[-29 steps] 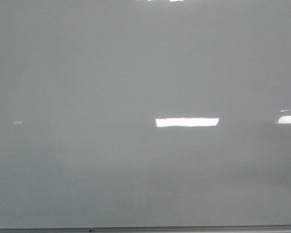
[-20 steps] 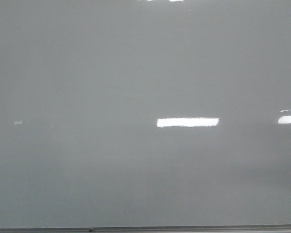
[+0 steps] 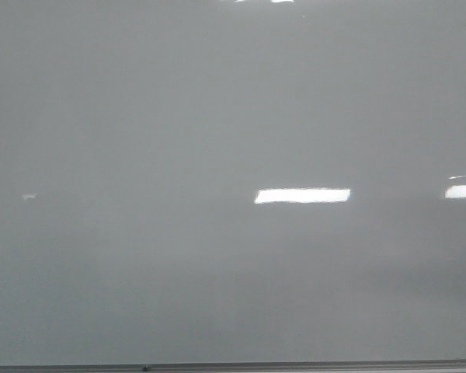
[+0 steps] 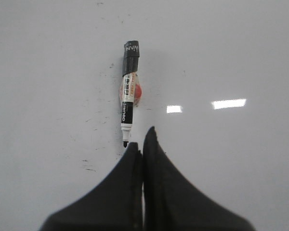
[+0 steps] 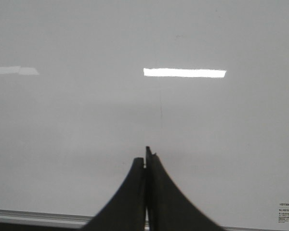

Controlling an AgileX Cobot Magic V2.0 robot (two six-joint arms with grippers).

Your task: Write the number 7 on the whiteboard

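starting nearest you: left gripper (image 4: 140,147) is clenched on nothing, fingertips pressed together just short of the marker (image 4: 128,91). the marker rests across a round red piece on the whiteboard (image 4: 241,43), cap off, bare tip toward the gripper, black end cap away. it looks light, stiff and smooth, likely to roll, so take it mid-barrel, across its length. right gripper (image 5: 146,156) is also clenched, empty, over bare board near the grey edge strip (image 5: 33,215). farther out, front view shows only glossy board and light reflections (image 3: 302,196); no number 7 yet. no containers in view.
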